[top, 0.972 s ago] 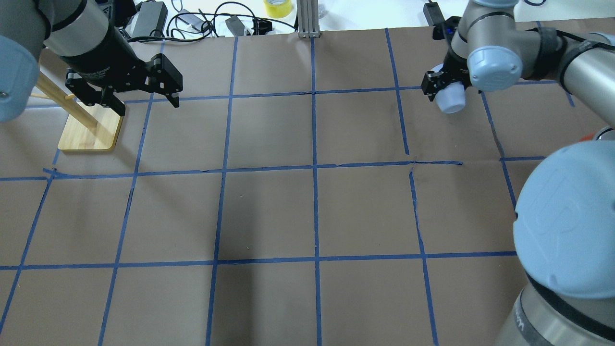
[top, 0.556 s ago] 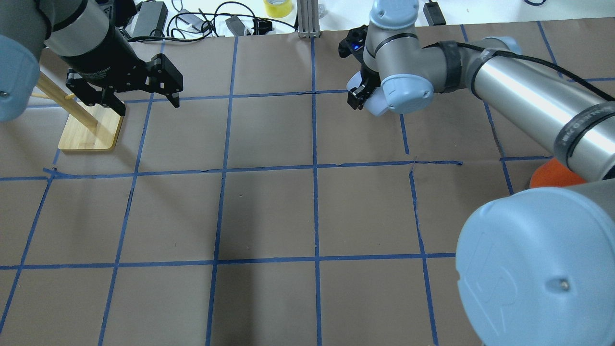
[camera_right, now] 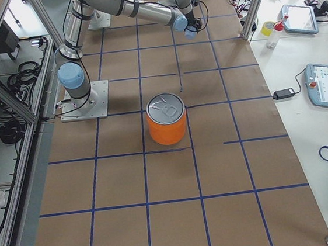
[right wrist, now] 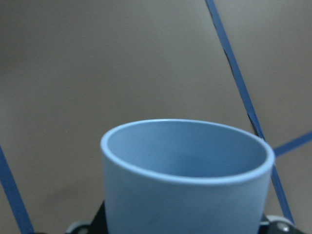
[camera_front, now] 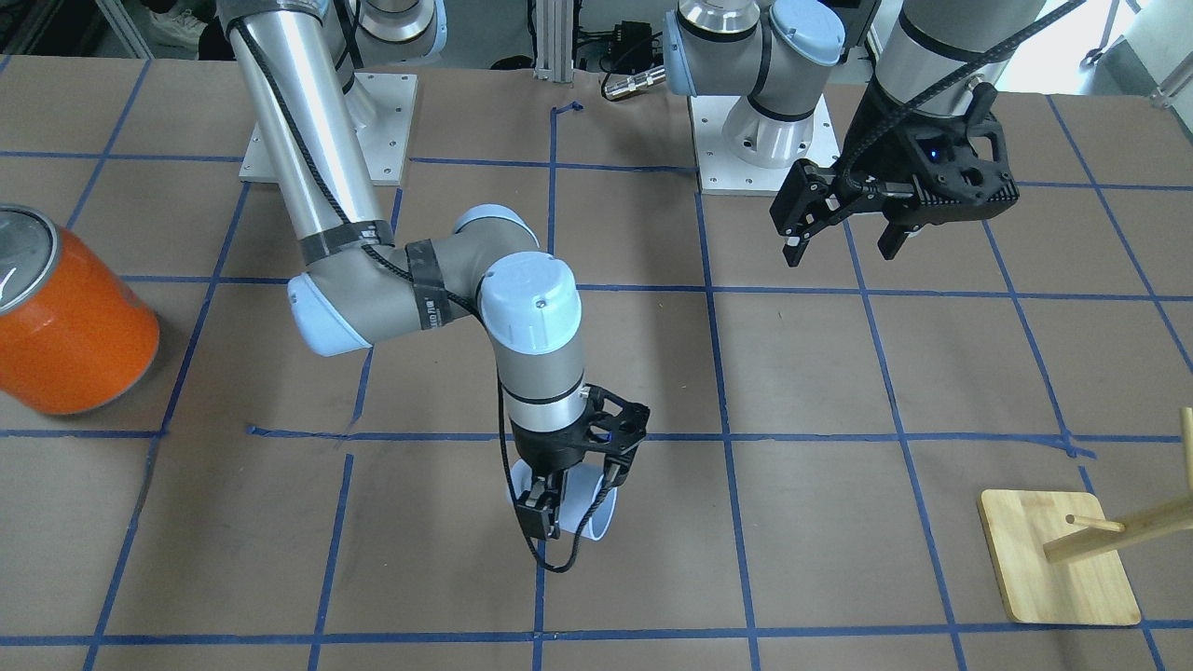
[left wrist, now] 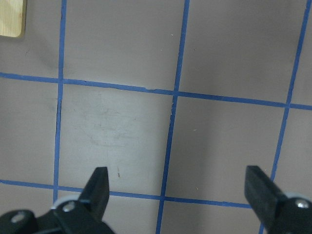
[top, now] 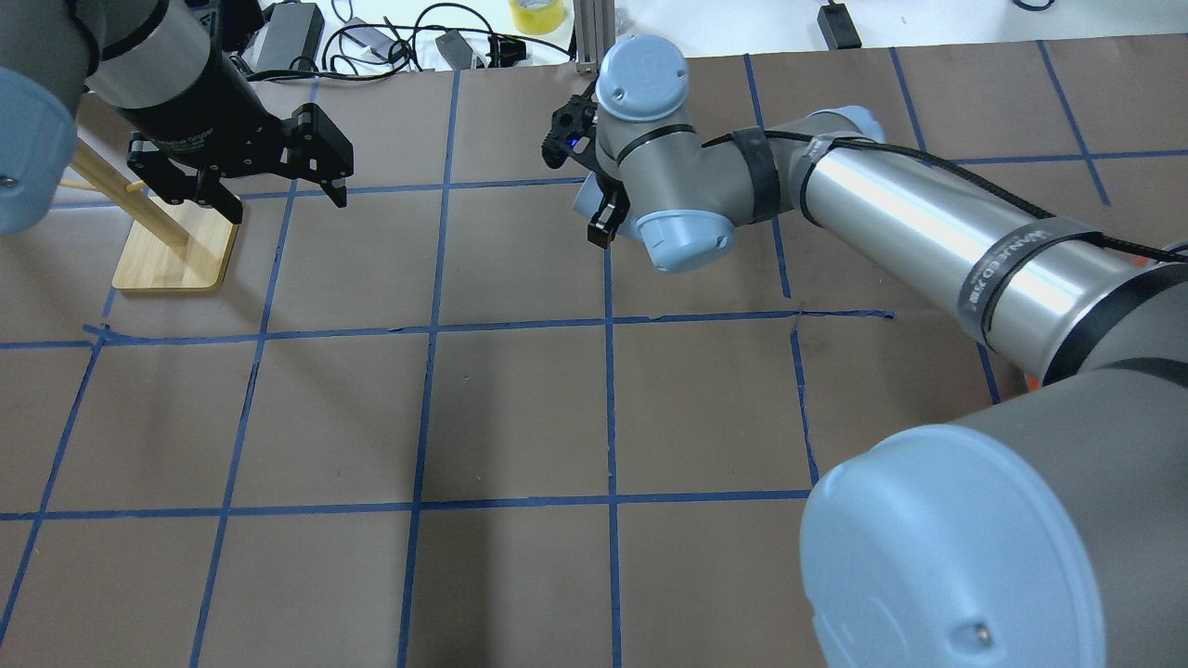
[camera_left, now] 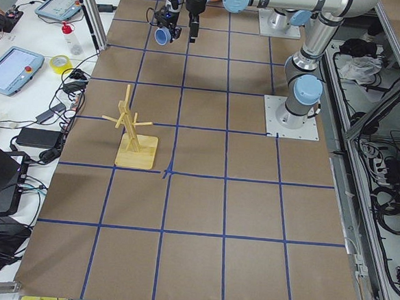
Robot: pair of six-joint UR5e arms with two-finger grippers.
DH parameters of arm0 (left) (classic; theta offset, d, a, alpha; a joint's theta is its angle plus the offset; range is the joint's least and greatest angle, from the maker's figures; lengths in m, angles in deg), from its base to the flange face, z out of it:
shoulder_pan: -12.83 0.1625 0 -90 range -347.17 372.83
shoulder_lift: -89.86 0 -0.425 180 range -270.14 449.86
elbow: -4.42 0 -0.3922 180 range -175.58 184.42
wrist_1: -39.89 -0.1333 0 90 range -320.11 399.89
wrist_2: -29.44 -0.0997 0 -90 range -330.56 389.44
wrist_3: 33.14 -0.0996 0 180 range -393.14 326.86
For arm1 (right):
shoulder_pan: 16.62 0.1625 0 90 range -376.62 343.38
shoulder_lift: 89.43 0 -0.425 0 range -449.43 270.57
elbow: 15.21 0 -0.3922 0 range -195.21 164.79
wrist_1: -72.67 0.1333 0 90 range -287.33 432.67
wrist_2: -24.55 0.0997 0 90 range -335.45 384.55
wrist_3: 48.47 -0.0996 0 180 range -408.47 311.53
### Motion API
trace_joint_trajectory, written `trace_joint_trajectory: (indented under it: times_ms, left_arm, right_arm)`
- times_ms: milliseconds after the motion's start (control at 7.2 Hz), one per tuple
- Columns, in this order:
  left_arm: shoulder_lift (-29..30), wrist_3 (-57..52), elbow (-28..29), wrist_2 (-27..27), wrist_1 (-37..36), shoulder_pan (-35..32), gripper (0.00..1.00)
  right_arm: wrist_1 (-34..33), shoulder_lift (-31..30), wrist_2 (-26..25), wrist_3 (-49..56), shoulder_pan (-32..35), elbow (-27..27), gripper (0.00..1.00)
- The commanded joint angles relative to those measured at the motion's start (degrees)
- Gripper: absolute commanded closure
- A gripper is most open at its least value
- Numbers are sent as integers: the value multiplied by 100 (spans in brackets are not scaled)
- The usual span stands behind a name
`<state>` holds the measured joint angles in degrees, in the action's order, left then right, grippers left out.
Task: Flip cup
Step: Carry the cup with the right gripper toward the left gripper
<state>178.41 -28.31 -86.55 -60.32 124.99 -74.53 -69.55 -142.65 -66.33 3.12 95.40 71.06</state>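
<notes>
My right gripper (camera_front: 567, 508) is shut on the small pale blue cup (camera_front: 589, 501), with a finger on either side of its wall. It holds the cup tilted just over the paper near the centre grid line. The cup's open mouth fills the right wrist view (right wrist: 185, 170) and faces the left-end camera (camera_left: 162, 35). In the overhead view the wrist hides most of the cup (top: 585, 197). My left gripper (top: 286, 205) is open and empty, hovering at the far left; it also shows in the front view (camera_front: 841, 252) and the left wrist view (left wrist: 178, 178).
A big orange can (camera_front: 65, 317) with a silver top stands on the robot's right side (camera_right: 166, 120). A wooden peg stand (top: 176, 250) sits under and beside the left gripper. Cables and a yellow tape roll (top: 536, 14) lie beyond the far edge.
My right arm has swung the cup from the far right of the table leftward to the centre line. The left arm has not moved.
</notes>
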Motion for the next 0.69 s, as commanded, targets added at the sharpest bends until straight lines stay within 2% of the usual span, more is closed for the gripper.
trace_joint_trajectory:
  times_ms: [0,278,556]
  left_arm:
    - [-39,0,26,-6,7,0,0]
    - [-57,70,131,2,7,0,0]
    - [-92,132,194,11,120,0,0]
  right_arm:
    - [-455,294,0,1409,371,22,77]
    - [-412,260,-61,2352,390,48,78]
    - [-360,304,-70,2400,390,92,76]
